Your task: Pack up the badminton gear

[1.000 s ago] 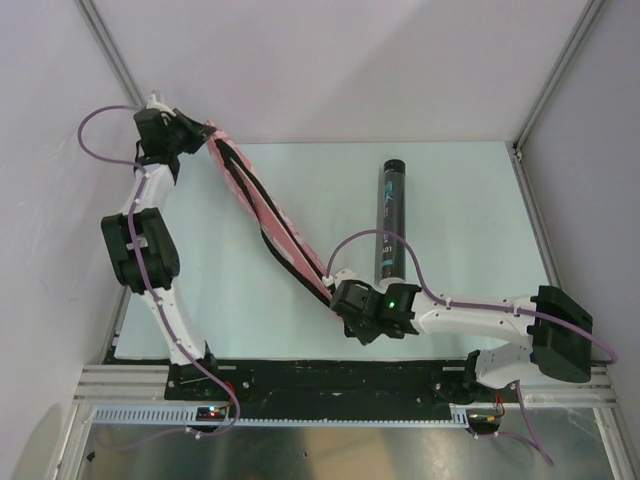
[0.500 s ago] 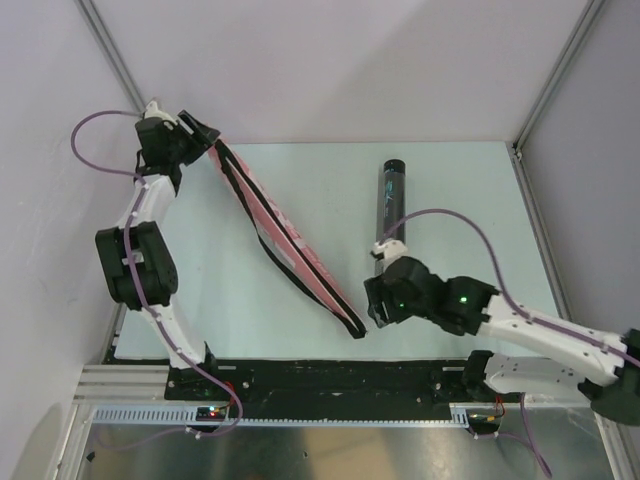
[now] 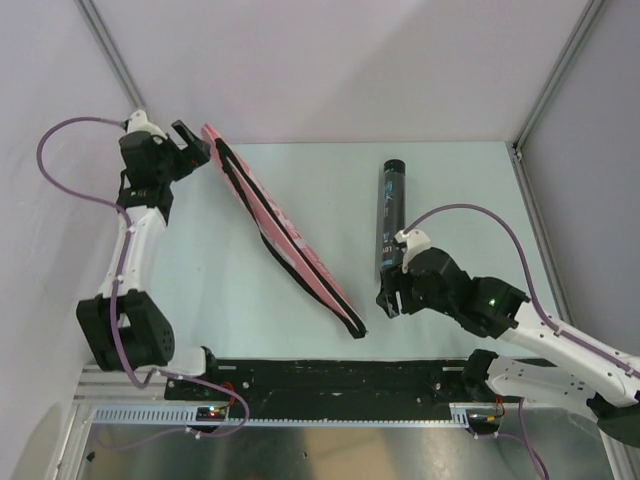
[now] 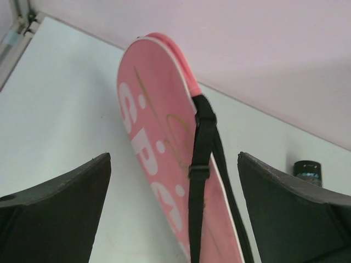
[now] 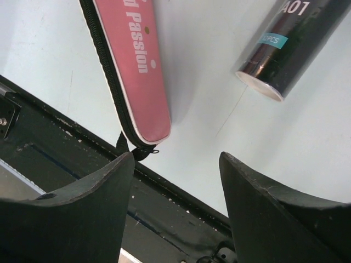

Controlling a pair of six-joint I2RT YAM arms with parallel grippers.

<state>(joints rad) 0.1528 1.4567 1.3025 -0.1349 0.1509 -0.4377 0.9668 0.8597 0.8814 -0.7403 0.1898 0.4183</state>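
Both tools have released the pink fabric, black-strapped racket case (image 3: 285,240), which lies diagonally on the pale surface (image 3: 460,200).
At its far end the left tool (image 3: 192,143) gapes empty; the right tool (image 3: 386,298), partly open and empty, sits by the black printed tube (image 3: 390,215)'s near end, probably its next grasp.

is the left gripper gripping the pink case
No, the left gripper is wide open, with the pink case untouched ahead of it.
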